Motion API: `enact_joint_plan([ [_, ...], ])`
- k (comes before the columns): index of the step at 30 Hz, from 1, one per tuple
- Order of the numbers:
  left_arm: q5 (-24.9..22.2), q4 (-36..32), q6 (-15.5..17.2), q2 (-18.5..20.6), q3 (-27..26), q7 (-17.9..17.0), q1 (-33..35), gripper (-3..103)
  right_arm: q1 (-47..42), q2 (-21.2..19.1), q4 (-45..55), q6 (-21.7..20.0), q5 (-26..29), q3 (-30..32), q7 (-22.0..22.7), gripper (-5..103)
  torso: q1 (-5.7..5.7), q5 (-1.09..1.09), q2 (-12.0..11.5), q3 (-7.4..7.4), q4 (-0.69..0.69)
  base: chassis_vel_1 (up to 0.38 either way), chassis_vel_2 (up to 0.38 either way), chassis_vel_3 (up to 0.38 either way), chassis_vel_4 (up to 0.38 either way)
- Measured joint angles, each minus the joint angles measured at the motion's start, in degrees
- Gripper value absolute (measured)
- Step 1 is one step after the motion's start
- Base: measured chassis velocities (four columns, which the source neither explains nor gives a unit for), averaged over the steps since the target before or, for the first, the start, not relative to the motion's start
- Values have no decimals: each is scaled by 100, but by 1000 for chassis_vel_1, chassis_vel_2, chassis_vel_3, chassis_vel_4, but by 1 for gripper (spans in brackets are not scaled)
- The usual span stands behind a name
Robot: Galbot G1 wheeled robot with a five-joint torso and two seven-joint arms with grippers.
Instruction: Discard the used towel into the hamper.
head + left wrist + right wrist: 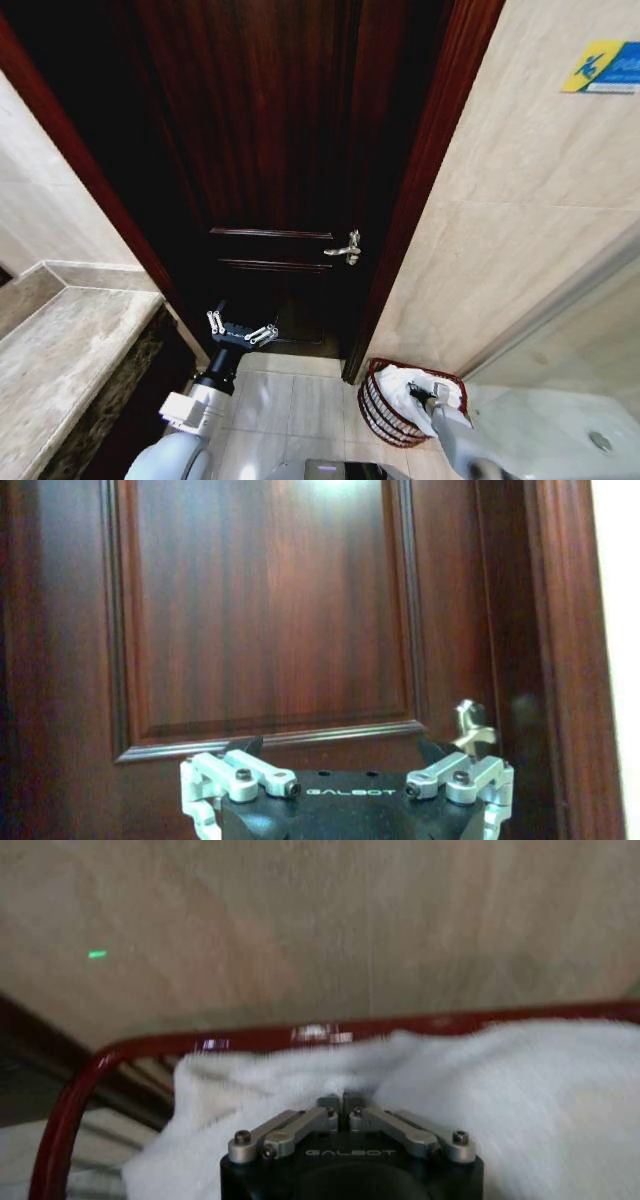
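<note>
Nearest the head camera, the right gripper (437,393) reaches down into the hamper (378,405); in the right wrist view its fingers (340,1108) are pressed together with a fold of the white towel (520,1087) apparently pinched between them. The left gripper (242,331) is held up in front of the door, its fingers spread wide and holding nothing.

The dark wooden door (260,150) is the largest thing ahead, panelled, with a reddish frame (425,170) on its right side. Pale stone-look wall tiles (520,220) run to the right of the frame, and a blue and yellow sticker (603,67) sits high on them. A grey marbled countertop (60,360) lies at the robot's left. A metal lever handle (347,248) sticks out of the door near its right edge.

The hamper stands on the light tiled floor (290,400) at the foot of the door frame, against the wall. It is small, straight at the back and curved at the front, and reddish-brown, of open wire bands with a glossy rim (240,1039). The towel bulges above that rim, soft and crumpled.
</note>
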Motion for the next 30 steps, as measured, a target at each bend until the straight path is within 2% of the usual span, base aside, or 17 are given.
enact_joint_plan([
  [4, 0, 0, 0, 0, 1, 1, 0, 100, -120, 21, 94, -119, -94, -8, 92, -2, -41, -1, -86, -38, 1, -211, 229, 230, -235],
  [6, 0, 0, 0, 0, 1, 0, 0, 100, -274, 57, 264, -181, -106, -2, 132, 1, -49, -2, -95, -41, 2, -222, 202, 237, -225],
  [7, 0, 0, 0, 0, 0, 0, 0, 100, -574, 117, 542, -201, -106, 7, 168, 12, -51, 0, -101, -43, 0, -222, 182, 205, -215],
  [9, 0, 0, 0, 0, 1, 0, -1, 100, -736, 158, 629, -155, -112, 26, 168, 12, -49, 4, -105, -44, 0, -128, 182, 75, -161],
  [10, 0, 0, 0, 1, 0, 0, -1, 100, -844, 183, 654, -111, -128, 51, 171, 18, -48, 4, -107, -44, 0, -95, 105, 75, -161],
  [11, 0, 0, 0, 3, 0, 0, -1, 100, -985, 207, 692, -85, -147, 85, 176, 28, -51, 2, -107, -47, 0, -32, 54, -11, -51],
  [13, 0, 0, 0, 0, 0, -1, -1, 100, -1039, 209, 695, -52, -179, 105, 176, 28, -55, 1, -107, -49, 3, -32, 54, 12, 23],
  [16, 0, 0, 0, 0, 0, 0, 0, 100, -1085, 210, 598, -14, -236, 155, 202, 44, -60, 1, -102, -51, 3, 30, -47, -3, 36],
  [17, 0, 0, 0, 0, 0, 0, 0, 100, -1085, 210, 598, -14, -236, 155, 202, 44, -60, 1, -102, -51, 3, 70, -70, -5, 69],
  [19, 0, 0, 0, 0, 1, 0, 0, 100, -1067, 196, 518, -14, -283, 165, 225, 55, -60, 2, -98, -51, 2, 23, -39, -22, 16],
  [20, 0, 0, 0, 0, 1, 0, 0, 100, -1067, 196, 518, -14, -283, 165, 225, 55, -60, 2, -98, -51, 2, 0, 0, 0, 0],
  [22, 0, 0, 0, 0, 0, 0, 0, 100, -1005, 166, 383, -2, -330, 163, 287, 66, -56, 1, -98, -50, 2, 0, 0, 0, 0],
  [23, 0, 0, 0, 0, 0, 0, 0, 100, -1005, 166, 383, -2, -330, 163, 287, 66, -56, 1, -98, -50, 2, 0, 0, 0, 0],
  [26, 0, 0, 0, 0, 0, 0, 0, 100, -931, 155, 248, 15, -421, 144, 331, 83, -47, 2, -98, -46, 2, 0, 0, 0, 0],
  [27, 0, 0, 0, 0, 0, 0, 0, 100, -931, 155, 248, 15, -421, 144, 331, 83, -47, 2, -98, -46, 2, 0, 0, 0, 0],
  [29, 0, 0, 0, 0, 0, 0, 0, 100, -910, 177, 233, 16, -419, 130, 362, 93, -45, 2, -97, -46, 1, 0, 0, 0, 0],
  [30, 0, 0, 0, 0, 0, 0, 0, 100, -910, 177, 233, 16, -419, 130, 362, 93, -45, 2, -97, -46, 1, 0, 0, 0, 0],
])
